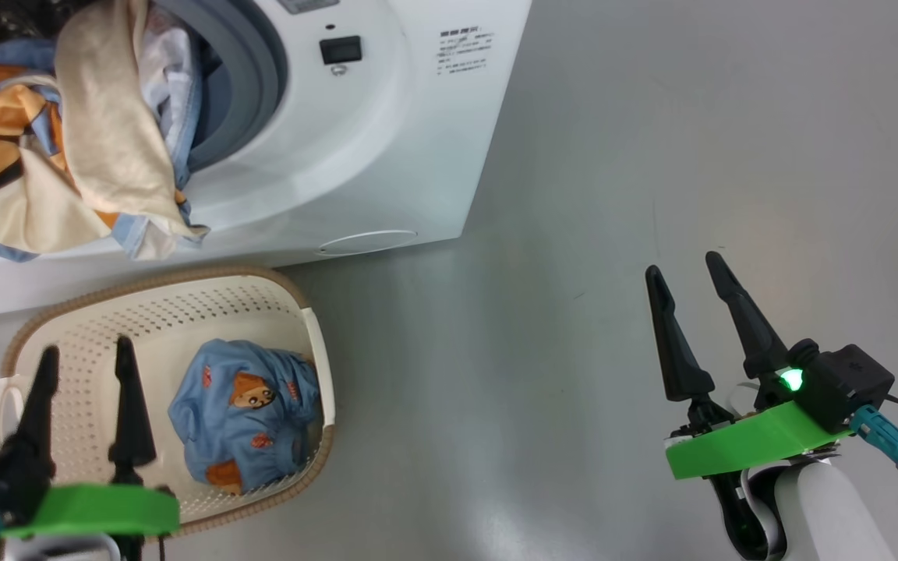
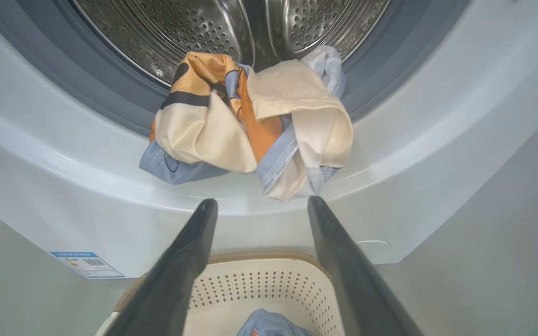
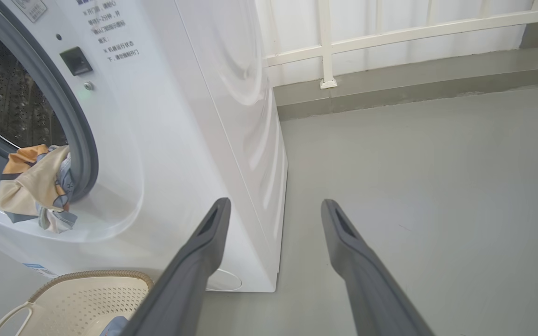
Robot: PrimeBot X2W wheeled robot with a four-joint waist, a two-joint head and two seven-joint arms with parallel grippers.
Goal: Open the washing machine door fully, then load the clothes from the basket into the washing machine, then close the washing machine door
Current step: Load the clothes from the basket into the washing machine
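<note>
Overhead, in the head view, the washing machine [image 1: 387,156] stands at the upper left with its opening uncovered. A bundle of clothes [image 1: 67,156] hangs over its lower lip. The basket [image 1: 316,351] sits on the floor [image 1: 652,156] just before the machine, with one blue bear-print garment [image 1: 250,413] lying in it. The left gripper [image 1: 86,347] hovers above the basket, fingers spread and empty. The right gripper [image 1: 683,265] hangs well apart over the floor, fingers likewise spread and empty.

From the left wrist, the parted fingers frame the bundle, which drapes across the grey gasket [image 2: 87,88] below the steel drum [image 2: 194,28]. The basket's far rim lies beneath them.

From the right wrist, the parted fingers point past the machine's front corner, and the bundle shows in the opening at the left.
</note>
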